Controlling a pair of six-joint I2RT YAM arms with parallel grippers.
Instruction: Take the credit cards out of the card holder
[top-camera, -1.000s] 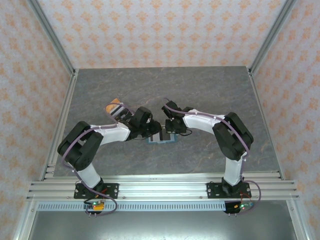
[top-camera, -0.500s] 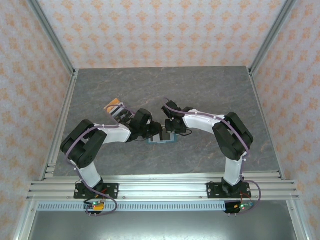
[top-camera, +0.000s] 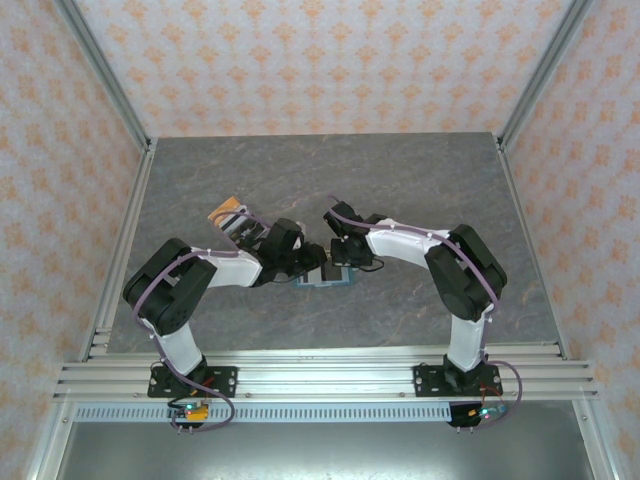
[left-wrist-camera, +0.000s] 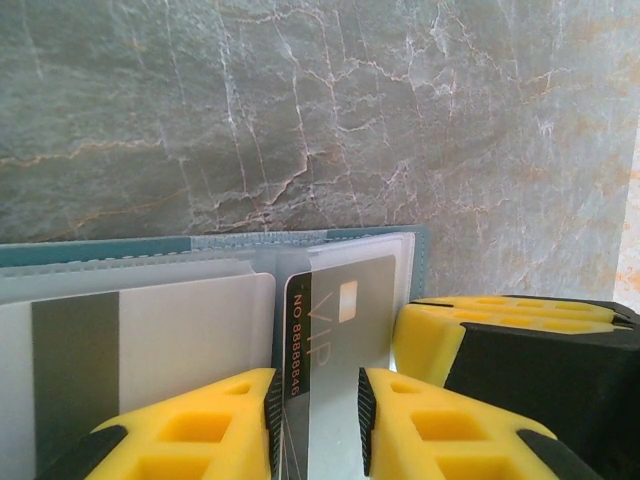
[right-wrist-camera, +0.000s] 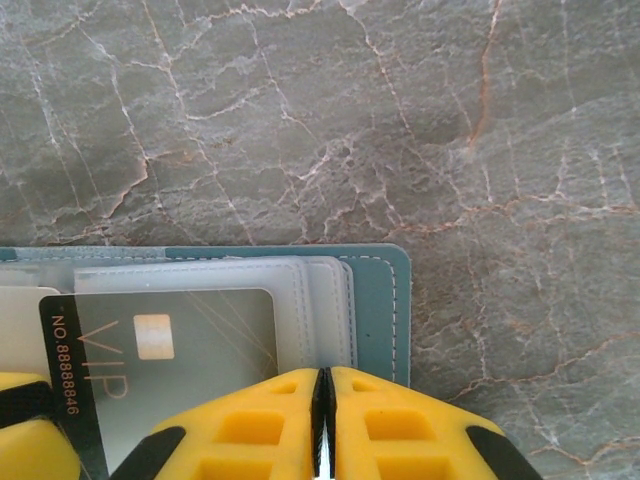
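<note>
- Teal soft folding card holder (top-camera: 322, 279): lies open and flat near the middle of the grey marbled table (top-camera: 420, 190), between the two grippers.
- Grey translucent card marked VIP (left-wrist-camera: 345, 300), with a small chip: sits among the holder's clear pockets.
- White card with a grey stripe (left-wrist-camera: 150, 345): in the pocket beside the VIP card.
- Orange-tan flat card (top-camera: 224, 212): on the table, apart from the holder, beside the left arm.
- Left gripper (left-wrist-camera: 318, 425): yellow fingers parted by a narrow gap. The VIP card's near end shows in that gap, and whether the fingers touch it cannot be told.
- Right gripper (right-wrist-camera: 322, 425): yellow fingers pressed together, over the holder's pale pocket edges.
</note>
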